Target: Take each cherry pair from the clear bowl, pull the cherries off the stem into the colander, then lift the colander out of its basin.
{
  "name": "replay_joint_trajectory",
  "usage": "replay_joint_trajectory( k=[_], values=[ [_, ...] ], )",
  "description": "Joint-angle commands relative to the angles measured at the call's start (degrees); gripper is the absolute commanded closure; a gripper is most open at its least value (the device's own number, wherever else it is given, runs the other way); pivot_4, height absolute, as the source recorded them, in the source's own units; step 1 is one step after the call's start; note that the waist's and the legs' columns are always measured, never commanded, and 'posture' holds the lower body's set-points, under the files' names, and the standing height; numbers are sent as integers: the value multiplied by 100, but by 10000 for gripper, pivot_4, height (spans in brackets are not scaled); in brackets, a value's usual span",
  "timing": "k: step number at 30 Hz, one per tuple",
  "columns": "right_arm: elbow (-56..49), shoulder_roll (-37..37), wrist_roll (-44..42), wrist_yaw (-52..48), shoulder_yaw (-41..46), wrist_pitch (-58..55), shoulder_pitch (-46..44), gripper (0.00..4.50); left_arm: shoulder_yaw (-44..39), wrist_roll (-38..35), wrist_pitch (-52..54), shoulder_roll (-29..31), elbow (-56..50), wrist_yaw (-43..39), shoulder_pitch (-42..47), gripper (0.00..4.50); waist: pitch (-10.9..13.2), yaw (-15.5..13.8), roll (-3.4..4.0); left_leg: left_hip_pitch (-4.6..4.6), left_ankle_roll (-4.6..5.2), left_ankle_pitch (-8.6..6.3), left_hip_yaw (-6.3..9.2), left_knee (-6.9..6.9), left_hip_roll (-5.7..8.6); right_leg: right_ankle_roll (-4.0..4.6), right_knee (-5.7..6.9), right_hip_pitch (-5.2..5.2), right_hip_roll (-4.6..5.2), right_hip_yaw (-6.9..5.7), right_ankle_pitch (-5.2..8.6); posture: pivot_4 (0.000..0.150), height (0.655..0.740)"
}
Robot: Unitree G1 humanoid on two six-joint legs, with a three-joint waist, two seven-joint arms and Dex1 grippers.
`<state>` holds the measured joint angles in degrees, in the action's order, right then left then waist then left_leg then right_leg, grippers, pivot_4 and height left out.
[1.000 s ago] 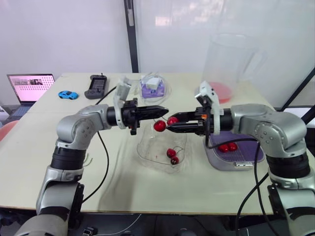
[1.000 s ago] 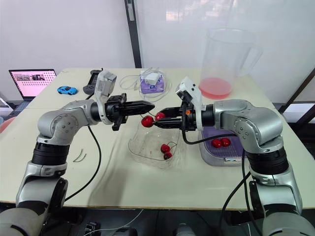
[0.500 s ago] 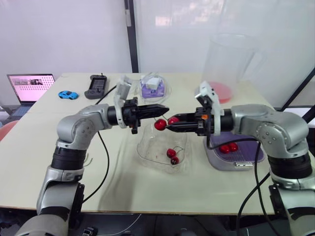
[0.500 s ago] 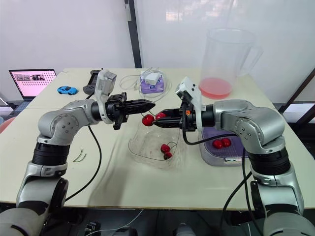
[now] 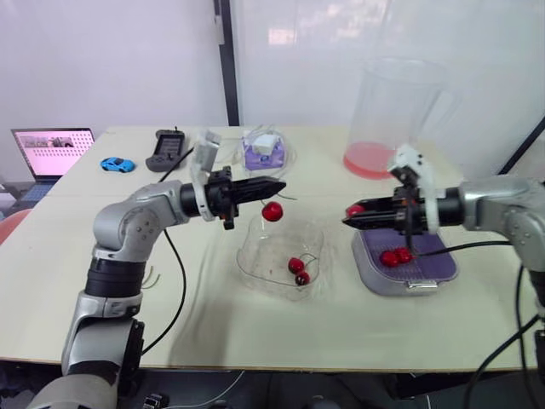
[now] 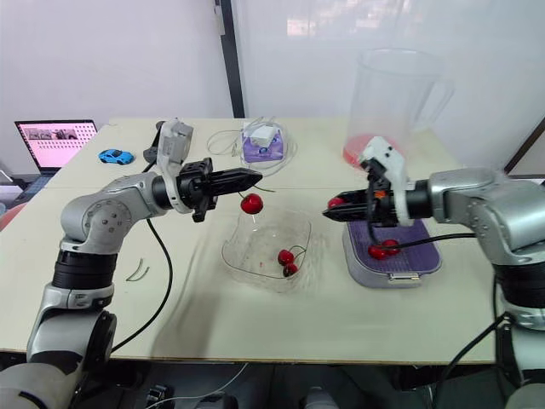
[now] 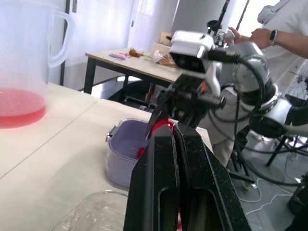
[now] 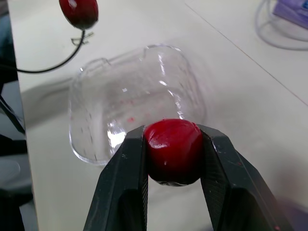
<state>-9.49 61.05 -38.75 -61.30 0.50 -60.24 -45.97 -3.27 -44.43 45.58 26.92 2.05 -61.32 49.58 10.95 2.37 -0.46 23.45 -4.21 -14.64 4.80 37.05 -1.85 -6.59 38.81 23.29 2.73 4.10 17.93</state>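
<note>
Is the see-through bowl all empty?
No, a pair of red cherries lies on the bottom of the clear bowl.

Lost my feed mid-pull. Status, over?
Right gripper shut on cherry, near colander. Left gripper shut on stem, other cherry dangling over clear bowl. Nothing blocking.

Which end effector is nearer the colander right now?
Right. The right end effector, shut on a cherry, hovers at the colander's bowl-side edge; the left end effector, dangling a second cherry, sits above the clear bowl, farther off.
</note>
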Motion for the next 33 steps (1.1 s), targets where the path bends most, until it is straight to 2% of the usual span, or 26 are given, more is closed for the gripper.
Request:
replay_joint_trajectory(
  k=[1,5,10,12,14,17,22,26,33],
  values=[
    [164,400,309,-285,147,465,37,35145,-168,-90,-118,6,-219,37,-15,45000,0,0,0,0,0,0,0,0,0,0,-1,0,0,0,0,1500,7332],
    [549,688,1271,-314,-318,1462,436,35145,-155,-49,-187,-51,-170,85,2,45000,0,-9,-1,0,0,0,-1,1,0,-1,-5,-3,1,0,0,1500,7332],
    [1000,368,2188,-2,-767,2308,751,35145,-89,43,-310,-157,-146,200,5,45000,1,8,0,0,-5,3,-3,0,-1,-1,-8,-2,0,1,0,1500,7332],
    [1189,224,2369,96,-800,2464,763,24928,-85,69,-352,-198,-132,268,17,45000,1,15,0,0,-12,7,-3,0,-1,-1,-8,-1,0,2,0,1500,7332],
    [1226,207,2465,33,-799,2499,777,16964,-83,80,-371,-217,-127,307,27,45000,1,9,1,0,-14,8,-3,0,-1,-1,-8,-1,0,2,0,1500,7332],
    [952,202,2188,-121,-547,2093,662,1281,-82,117,-394,-228,-110,362,53,45000,1,-1,1,0,-14,8,-3,0,0,-1,-8,-2,0,2,0,1500,7332],
    [-220,846,1538,-819,-194,1331,573,516,-35,155,-443,-393,-54,443,67,45000,6,-46,10,1,-12,7,-3,-1,1,-1,-11,-3,3,1,0,1500,7332],
    [-852,89,635,-383,146,520,-168,516,-71,103,-406,-514,-6,547,123,45000,6,28,9,-4,-8,5,-2,0,-1,-1,-17,-12,-1,2,0,1500,7332],
    [-1101,-1427,757,714,-389,515,-707,516,-6,33,-310,-735,-105,667,139,45000,5,-25,9,2,-13,7,1,1,1,-2,-17,-10,4,-1,-1,1500,7332]
  ],
)
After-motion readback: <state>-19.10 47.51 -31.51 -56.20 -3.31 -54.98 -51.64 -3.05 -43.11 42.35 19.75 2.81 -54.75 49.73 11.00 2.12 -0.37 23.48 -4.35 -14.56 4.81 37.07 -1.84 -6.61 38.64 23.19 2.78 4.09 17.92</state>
